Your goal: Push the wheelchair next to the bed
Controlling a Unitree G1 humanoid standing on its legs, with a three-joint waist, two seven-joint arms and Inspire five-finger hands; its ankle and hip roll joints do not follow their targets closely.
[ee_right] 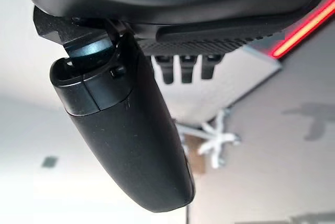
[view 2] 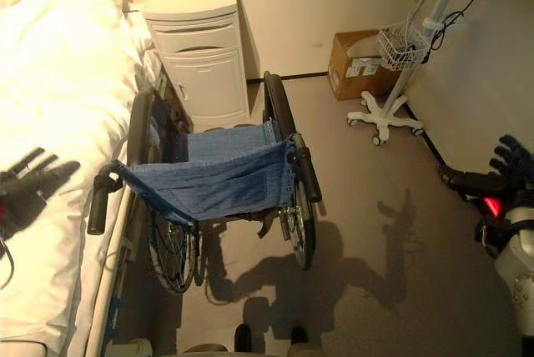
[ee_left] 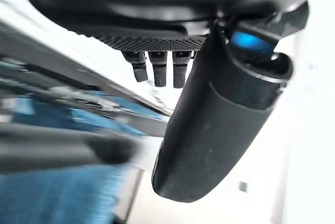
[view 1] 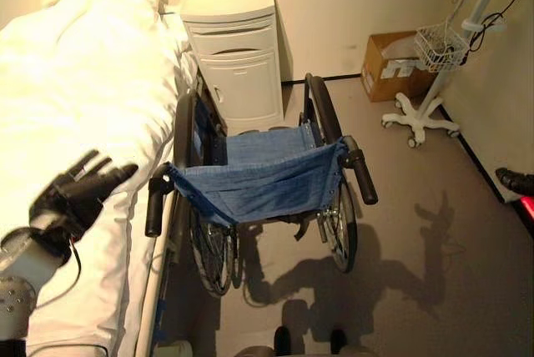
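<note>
Wheelchair (view 1: 267,178) already sits right against the bed (view 1: 75,123), both my left hand (view 1: 75,194) and right hand (view 2: 511,161) are clear of it with fingers loosely spread, so I'd grab both handles evenly before nudging.

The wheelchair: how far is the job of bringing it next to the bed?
It looks nearly done or done: the wheelchair stands alongside the bed, its left push handle at the mattress edge. Nothing is in hand: the left robot hand hovers open over the bed, the right robot hand is open, off to the side. At most a small closing nudge remains.
</note>
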